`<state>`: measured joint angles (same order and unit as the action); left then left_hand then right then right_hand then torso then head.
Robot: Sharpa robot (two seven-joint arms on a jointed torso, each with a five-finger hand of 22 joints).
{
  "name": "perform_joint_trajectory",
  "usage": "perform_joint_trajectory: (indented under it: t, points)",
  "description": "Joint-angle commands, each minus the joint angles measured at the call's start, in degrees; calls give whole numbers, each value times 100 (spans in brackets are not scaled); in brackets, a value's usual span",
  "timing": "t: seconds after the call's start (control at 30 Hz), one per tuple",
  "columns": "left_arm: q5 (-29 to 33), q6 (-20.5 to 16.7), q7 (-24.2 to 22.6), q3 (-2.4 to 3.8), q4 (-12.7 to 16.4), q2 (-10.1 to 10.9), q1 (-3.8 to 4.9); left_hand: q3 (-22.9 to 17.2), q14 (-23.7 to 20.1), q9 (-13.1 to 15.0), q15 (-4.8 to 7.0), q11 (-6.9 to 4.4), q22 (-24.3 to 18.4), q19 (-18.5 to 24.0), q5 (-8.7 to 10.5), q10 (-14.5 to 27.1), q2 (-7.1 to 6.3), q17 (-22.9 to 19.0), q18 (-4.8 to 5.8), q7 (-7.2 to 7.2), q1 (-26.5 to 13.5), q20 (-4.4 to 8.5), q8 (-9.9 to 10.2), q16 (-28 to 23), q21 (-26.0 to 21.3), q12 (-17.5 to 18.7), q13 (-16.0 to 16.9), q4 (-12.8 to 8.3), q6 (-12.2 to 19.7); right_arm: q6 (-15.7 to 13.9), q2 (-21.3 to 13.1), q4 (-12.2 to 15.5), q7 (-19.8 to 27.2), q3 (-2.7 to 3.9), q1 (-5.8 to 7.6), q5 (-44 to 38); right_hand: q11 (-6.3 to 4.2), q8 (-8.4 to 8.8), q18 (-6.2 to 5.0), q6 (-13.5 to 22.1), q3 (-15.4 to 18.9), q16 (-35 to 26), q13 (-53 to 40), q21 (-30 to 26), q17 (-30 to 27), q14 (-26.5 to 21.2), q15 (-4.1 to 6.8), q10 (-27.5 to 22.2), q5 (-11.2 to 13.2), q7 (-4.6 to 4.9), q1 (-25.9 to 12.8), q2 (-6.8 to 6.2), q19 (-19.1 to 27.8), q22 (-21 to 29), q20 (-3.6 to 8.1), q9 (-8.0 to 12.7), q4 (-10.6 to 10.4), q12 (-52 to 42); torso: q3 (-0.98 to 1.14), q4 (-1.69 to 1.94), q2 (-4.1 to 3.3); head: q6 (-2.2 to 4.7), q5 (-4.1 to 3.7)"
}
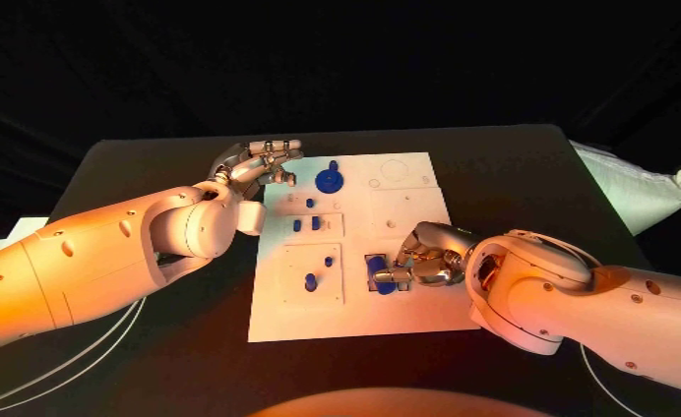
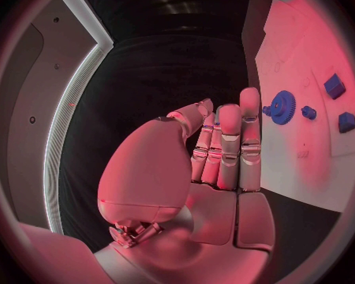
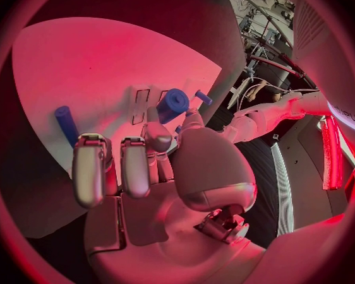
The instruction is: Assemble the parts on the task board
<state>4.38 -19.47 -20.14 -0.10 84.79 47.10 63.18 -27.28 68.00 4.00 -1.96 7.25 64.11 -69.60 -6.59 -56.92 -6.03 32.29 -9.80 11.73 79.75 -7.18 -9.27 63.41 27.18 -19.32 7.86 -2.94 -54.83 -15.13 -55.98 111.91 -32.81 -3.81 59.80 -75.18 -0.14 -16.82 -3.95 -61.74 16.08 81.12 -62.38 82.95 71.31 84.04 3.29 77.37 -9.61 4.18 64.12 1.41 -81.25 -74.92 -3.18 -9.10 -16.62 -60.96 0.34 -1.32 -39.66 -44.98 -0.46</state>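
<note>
Over on the left, the left hand [image 1: 260,163] hangs at the far left corner of the task board [image 1: 414,314], its fingers [image 2: 228,146] straight and pressed side by side with nothing in them; it sits just beside the blue gear [image 1: 330,180], apart from it as far as I can see. Moving in across the white plate, a few small blue parts [image 1: 312,281] stand in the recessed panels near the left edge, already seated or waiting. Further right, near the board's near middle, the right hand [image 1: 426,262] is held above the plate with its fingers curled over a blue piece [image 1: 385,286] by a dark slot. From the wrist camera a blue cylinder [image 3: 173,105] sits at the fingertips, pinched between thumb and a finger I'd judge, while the other fingers [image 3: 89,170] lie together alongside; a blue peg [image 3: 66,124] lies off to one side on the plate. The step looks like seating that piece into its slot. To do it well I'd keep the piece square to the opening, lower it slowly, and press straight down rather than sideways so it doesn't jam. The idle left hand could steady the plate's edge if it starts to slide.
</note>
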Motion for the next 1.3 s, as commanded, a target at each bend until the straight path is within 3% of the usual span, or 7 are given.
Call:
perform_joint_trajectory:
  t: [0.03,0.13,0.27,0.4,0.57,0.7,1.3]
  points:
    - [-9,96,-24,4,17,-13,1,5,-52,-7,-6,4,8,28,13,35,11,-8,-55,-1,-2,-22,-36,15,-12,-26,6,-39,33,-113,7,-7,-25,0,-6,-366,25,38,82,24,-65,-23,8,1,-31,271,33,8,624,40,-246,-291,2,-226,35,-37,-12,60,-3,3,4,0,-4]
    - [-9,96,-21,4,16,-13,1,3,-53,-8,-6,4,8,28,12,38,12,-10,-55,-2,1,-22,-37,15,-12,-28,6,-42,35,-151,5,-7,-22,0,-7,-442,15,57,78,39,-439,-41,-2,-12,-47,266,35,1,672,45,-570,-728,13,-211,40,-80,-27,103,-1,6,4,-2,-5]
    - [-9,99,-18,4,11,-13,1,3,-53,-8,-6,4,8,28,12,38,12,-10,-55,-2,1,-22,-37,15,-12,-28,6,-42,35,-171,6,-1,6,0,-7,-522,28,60,78,39,-491,-43,-2,-13,-48,266,39,0,677,35,-585,-787,13,-212,41,-91,-35,116,1,5,4,3,-6]
    - [-9,109,-13,4,9,-14,1,3,-53,-8,-6,4,8,28,12,38,12,-10,-55,-2,1,-22,-37,15,-12,-28,6,-42,35,-141,7,7,32,0,-7,-548,29,55,79,21,-695,-43,-32,-11,-37,271,37,16,629,31,-279,-551,8,-219,35,-128,15,115,1,3,2,0,-4]
    - [-9,119,-1,4,7,-12,1,3,-53,-8,-6,4,8,28,12,38,12,-10,-55,-2,1,-22,-37,15,-12,-28,6,-42,35,-237,38,-14,-33,0,-12,-781,-15,-23,75,-70,-1046,-39,-39,-21,-11,277,72,14,469,-7,902,-213,17,-210,56,-213,546,161,3,-5,1,-9,-6]
    - [-9,128,4,4,6,-13,1,3,-53,-8,-6,4,8,28,12,38,12,-10,-55,-2,1,-22,-37,15,-12,-28,6,-42,35,-273,89,-55,-67,0,-19,-884,-30,-43,77,-82,-1163,-20,-43,-18,35,285,83,22,491,-22,1235,-46,11,-219,69,-244,716,181,3,3,2,-8,-11]
    - [-9,146,8,4,5,-7,1,3,-53,-8,-6,4,8,28,12,38,12,-10,-55,-2,1,-22,-37,15,-12,-28,6,-42,35,-376,30,-78,-2,1,-62,-963,-42,-72,81,-99,-1114,-10,-43,-17,74,290,93,48,348,-31,1402,-45,5,-232,87,-302,877,239,1,2,9,-9,-33]
